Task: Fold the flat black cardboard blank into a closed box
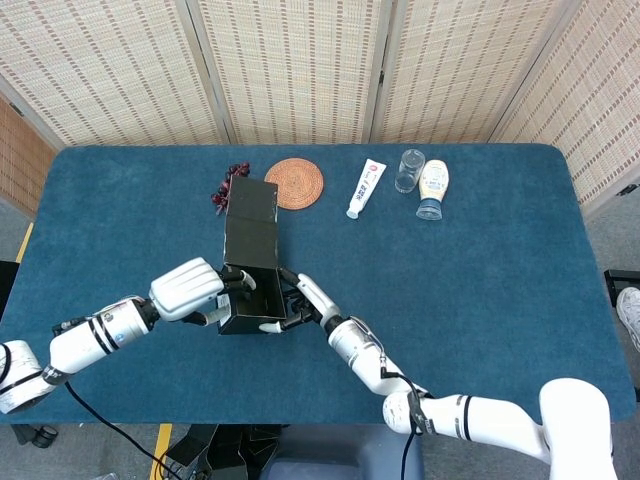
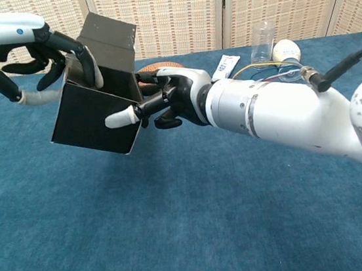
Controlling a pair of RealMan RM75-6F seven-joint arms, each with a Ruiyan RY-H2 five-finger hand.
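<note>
A: What is on the far left?

B: The left hand (image 1: 190,290), reaching in from the left edge. Its fingers (image 2: 86,64) curl over the top edge of the black cardboard box (image 1: 250,262) and dip into the open interior, while the thumb lies against the outer left wall, so this hand grips the box wall.

A: And the box itself?

B: It is partly folded, held tilted above the blue table (image 1: 480,270), left of centre. One long flap stands open, pointing toward the far edge. In the chest view its dark front panel faces the camera.

A: The other side of it?

B: The right hand (image 2: 170,100) presses against the right wall, a white fingertip lying across the lower front corner and the other fingers bent behind that wall. It holds the box between thumb and fingers.

A: Beyond the box?

B: Dark red beads (image 1: 226,188) lie by the flap's far end. Then, going right, a round woven coaster (image 1: 295,184), a white tube (image 1: 366,188), a clear glass (image 1: 409,170) and a white squeeze bottle (image 1: 433,187) lying on its side.
</note>
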